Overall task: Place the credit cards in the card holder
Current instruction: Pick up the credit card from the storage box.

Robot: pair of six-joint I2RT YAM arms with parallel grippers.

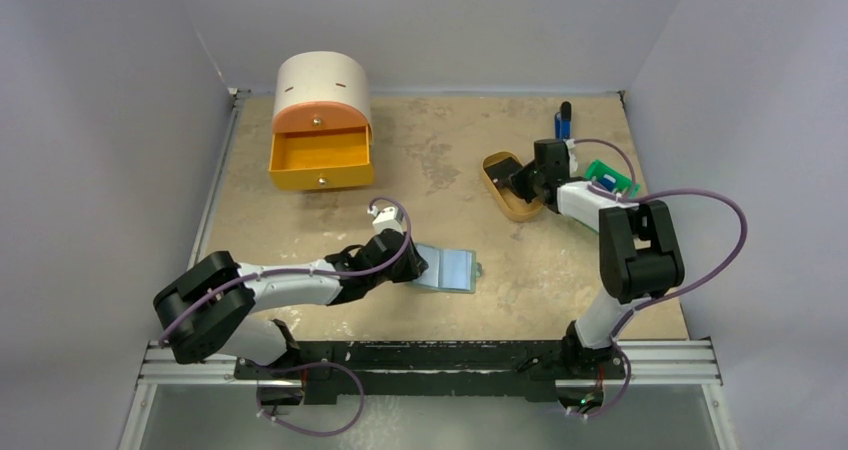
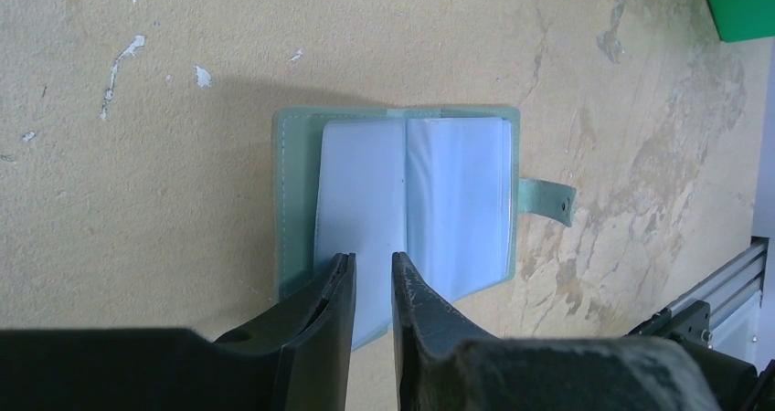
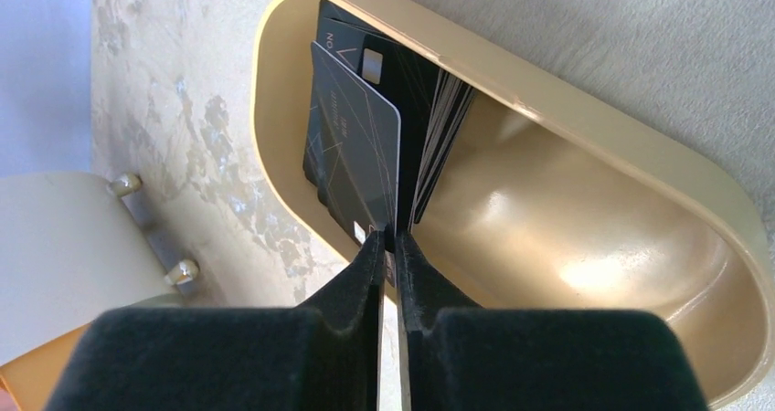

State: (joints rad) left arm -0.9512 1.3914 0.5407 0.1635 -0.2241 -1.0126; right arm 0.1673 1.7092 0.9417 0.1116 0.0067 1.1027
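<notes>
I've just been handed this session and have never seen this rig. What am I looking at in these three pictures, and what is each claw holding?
These are two robot arms bolted at the near edge of a table, each ending in a two-finger claw. The wide picture looks down from above and behind them. The other two pictures come from a camera on each wrist.

The left claw sits at the left edge of the open card holder, its jaws slightly apart. I cannot tell whether it presses on the holder.

The right claw reaches into the tan oval tray. It pinches the edge of one of the black credit cards standing on edge there.

Also on the table are a small drawer chest with its lower drawer pulled out, a blue-and-black stick and a green bin.
</notes>
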